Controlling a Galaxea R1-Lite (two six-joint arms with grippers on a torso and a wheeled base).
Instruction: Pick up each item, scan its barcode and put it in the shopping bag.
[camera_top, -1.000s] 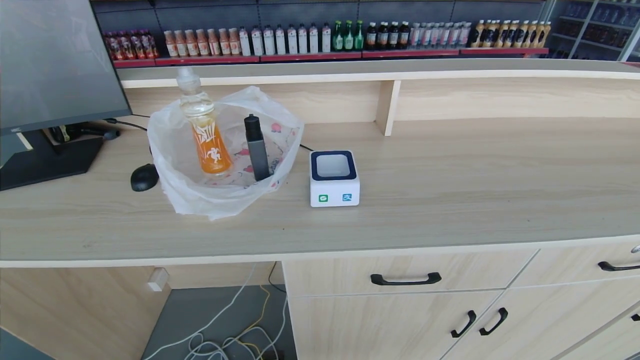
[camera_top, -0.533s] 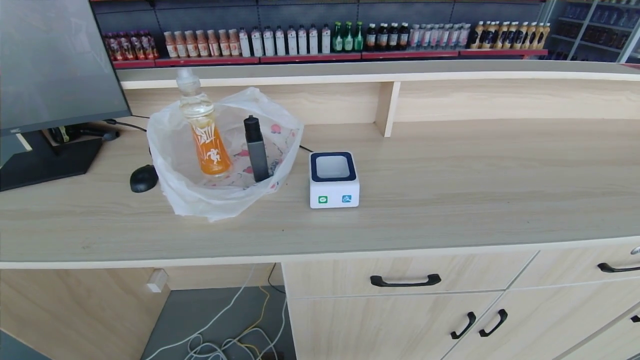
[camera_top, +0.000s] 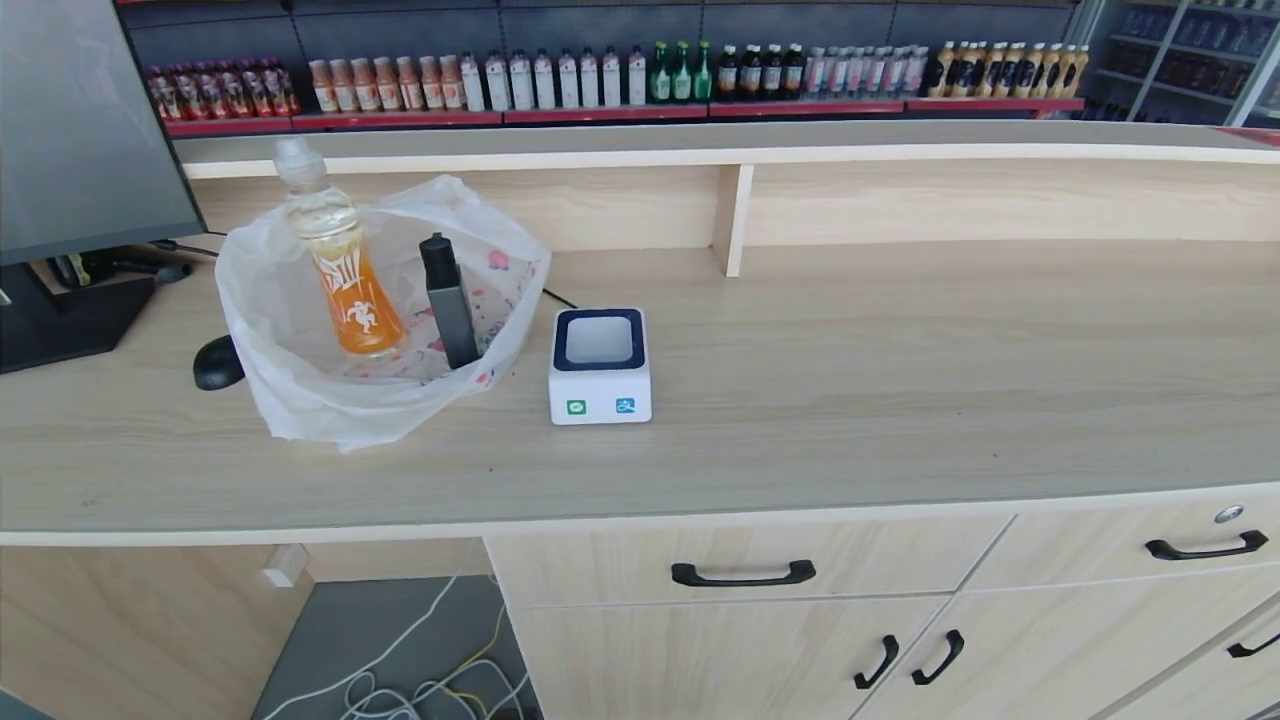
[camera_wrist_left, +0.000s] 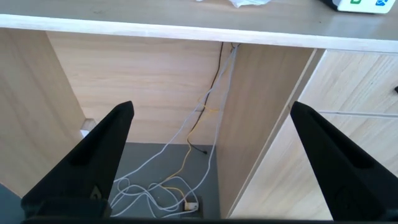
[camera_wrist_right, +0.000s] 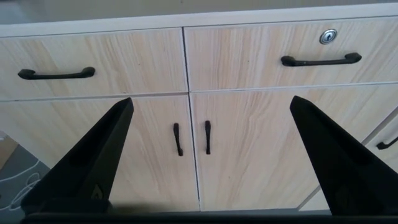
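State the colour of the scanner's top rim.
Dark blue, on the white scanner, best seen in the head view.

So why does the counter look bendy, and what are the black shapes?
Head view: the wide lens bends the counter; its edge is probably straight. Left wrist view: the left gripper, close and shadowed, open. Right wrist view: the right gripper, the same.

Wooden counter (camera_top: 850, 400) with drawers (camera_top: 880, 555); shelves (camera_top: 600, 116) of apparent drink bottles (camera_top: 560, 80) behind.

Orange bottle (camera_top: 350, 290), dark grey canister (camera_top: 452, 310), translucent white bag (camera_top: 300, 400) with red flowers, white navy-topped scanner (camera_top: 600, 385).
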